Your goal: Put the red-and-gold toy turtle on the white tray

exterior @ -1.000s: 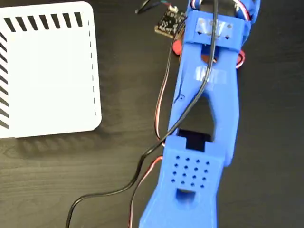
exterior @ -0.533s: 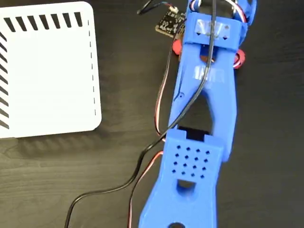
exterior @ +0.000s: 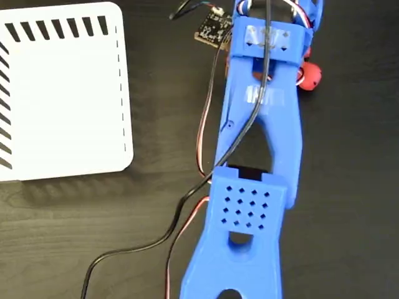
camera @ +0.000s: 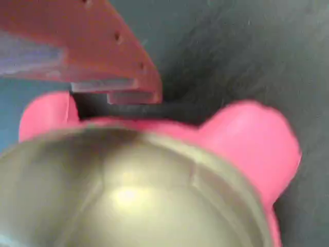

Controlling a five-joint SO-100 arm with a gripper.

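Under the blue arm, glossy domed turtle, soft red limbs.

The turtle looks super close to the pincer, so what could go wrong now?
1. In the wrist view one pincer finger sits right by the red-and-gold toy turtle, whose gold shell is round and shiny. It might slip out when squeezed.
2. The white tray lies far to the left in the fixed view. The turtle could drop on that trip.
3. The blue arm hides most of the turtle from the fixed view, so a bad grab is hard to spot.
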